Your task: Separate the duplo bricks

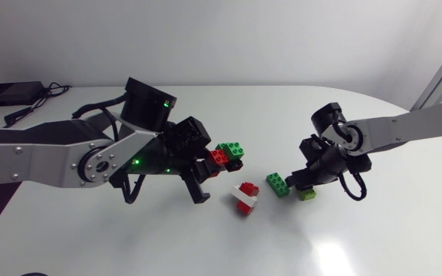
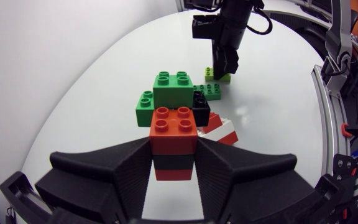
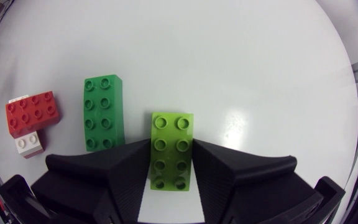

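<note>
My left gripper (image 1: 204,176) (image 2: 174,163) is shut on a stack of joined bricks (image 1: 227,154), held above the table. Its fingers clamp a red brick (image 2: 174,129) sitting on a black one. Green bricks (image 2: 169,93) and a small black brick (image 2: 201,106) stick to the far side of that stack. My right gripper (image 1: 304,184) (image 3: 171,177) is low over the table, open. A light green brick (image 3: 172,149) (image 1: 307,195) lies flat between its fingers. Beside it lies a dark green brick (image 3: 104,113) (image 1: 278,184). A red and white pair (image 1: 245,198) (image 3: 32,115) rests between the two arms.
A black box with cables (image 1: 10,93) sits at the table's back left corner. The white table (image 1: 206,245) curves away at its right edge.
</note>
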`<state>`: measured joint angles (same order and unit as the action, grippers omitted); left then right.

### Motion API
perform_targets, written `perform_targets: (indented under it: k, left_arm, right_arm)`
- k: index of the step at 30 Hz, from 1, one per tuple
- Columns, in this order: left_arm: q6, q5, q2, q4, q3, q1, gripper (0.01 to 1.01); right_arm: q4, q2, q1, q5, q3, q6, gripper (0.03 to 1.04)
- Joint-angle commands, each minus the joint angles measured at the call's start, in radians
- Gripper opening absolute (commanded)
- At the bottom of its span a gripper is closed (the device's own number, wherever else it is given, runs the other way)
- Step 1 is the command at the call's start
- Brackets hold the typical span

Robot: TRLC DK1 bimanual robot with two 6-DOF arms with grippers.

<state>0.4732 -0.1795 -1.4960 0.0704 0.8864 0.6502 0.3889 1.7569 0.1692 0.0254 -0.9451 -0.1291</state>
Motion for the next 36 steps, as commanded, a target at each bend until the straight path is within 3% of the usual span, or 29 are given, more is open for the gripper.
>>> perform_targets:
  k: [1, 3, 5, 13, 22, 36]
  left_arm:
    - [-0.016, -0.008, 0.0, -0.014, -0.014, 0.005, 0.316]
    - [-0.016, -0.008, -0.001, -0.018, -0.015, 0.006, 0.316]
    - [-0.016, -0.008, -0.003, -0.023, -0.017, 0.006, 0.316]
    - [-0.016, -0.008, -0.03, -0.041, -0.021, 0.023, 0.316]
    - [-0.025, 0.006, -0.052, -0.052, -0.006, 0.054, 0.316]
    - [-0.035, 0.006, -0.06, -0.067, -0.004, 0.055, 0.318]
  right_arm:
    - [0.011, 0.018, -0.013, 0.002, 0.0, -0.021, 0.71]
    - [0.028, -0.004, -0.013, 0.019, -0.009, -0.021, 0.88]
    - [0.048, -0.042, -0.013, 0.041, -0.017, -0.015, 0.92]
    - [0.122, -0.266, 0.027, 0.215, -0.07, 0.072, 0.92]
    - [0.183, -0.327, 0.084, 0.436, -0.17, 0.163, 0.88]
    - [0.185, -0.28, 0.237, 0.452, -0.21, 0.209, 0.84]
